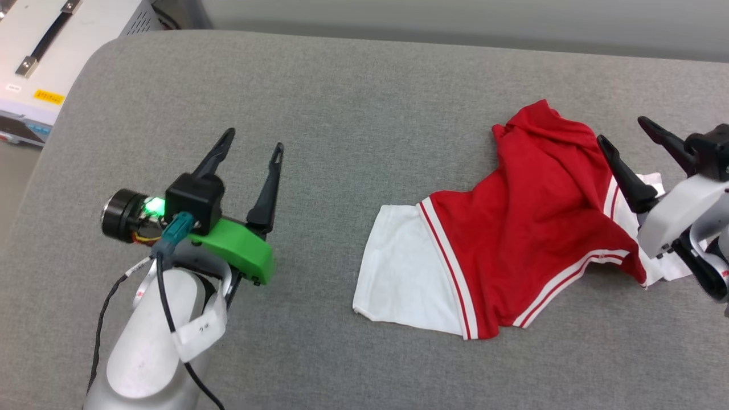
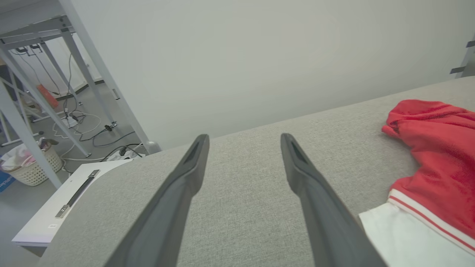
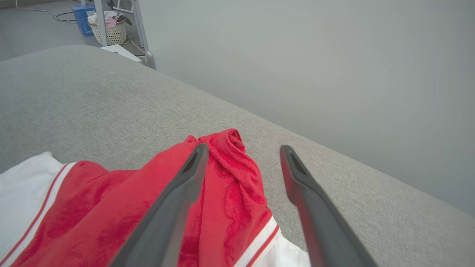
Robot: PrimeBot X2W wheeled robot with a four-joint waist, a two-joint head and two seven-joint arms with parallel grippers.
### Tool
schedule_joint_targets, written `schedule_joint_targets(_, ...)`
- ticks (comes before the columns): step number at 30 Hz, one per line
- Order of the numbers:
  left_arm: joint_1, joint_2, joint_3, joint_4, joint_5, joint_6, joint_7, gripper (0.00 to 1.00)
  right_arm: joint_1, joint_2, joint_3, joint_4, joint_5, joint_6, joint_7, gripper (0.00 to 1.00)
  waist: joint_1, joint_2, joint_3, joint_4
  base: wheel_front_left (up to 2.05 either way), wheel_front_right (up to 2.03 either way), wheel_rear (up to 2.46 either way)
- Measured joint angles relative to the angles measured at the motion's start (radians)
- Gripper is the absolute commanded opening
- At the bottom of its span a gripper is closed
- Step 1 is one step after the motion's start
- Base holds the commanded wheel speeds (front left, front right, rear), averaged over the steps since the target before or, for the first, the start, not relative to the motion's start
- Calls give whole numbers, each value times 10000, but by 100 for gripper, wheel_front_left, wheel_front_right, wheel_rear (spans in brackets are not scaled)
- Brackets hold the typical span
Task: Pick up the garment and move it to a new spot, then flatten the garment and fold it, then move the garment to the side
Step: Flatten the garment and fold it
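Lying crumpled toward the right of the grey tabletop (image 1: 342, 114), the shirt (image 1: 512, 239) has the open, empty right pincer (image 1: 622, 130) at its edge and the open left pincer (image 1: 254, 139) well apart, so a shallow pinch may catch only one layer.

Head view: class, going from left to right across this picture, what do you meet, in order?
White case with a dark handle → left gripper → garment, its white sleeve first, then its red body → right gripper.
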Motion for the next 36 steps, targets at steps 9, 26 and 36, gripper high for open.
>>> schedule_joint_targets(9,-1813,1708,-3177,-132,-3724,-19,4034,100,2726,602,-2541,-2075,-1354,0,725,100,0,0,-459,-472,0,0,0)
schedule_joint_targets(26,-3799,2811,-8349,-52,-7156,-19,8320,100,4928,2056,-4698,-5108,-2711,0,2662,100,0,0,-282,-1108,0,0,0)
schedule_joint_targets(36,-4104,2901,-9839,961,-7662,-19,8065,100,4962,2236,-4784,-5409,-2796,0,2784,100,0,0,269,-1359,0,0,0)
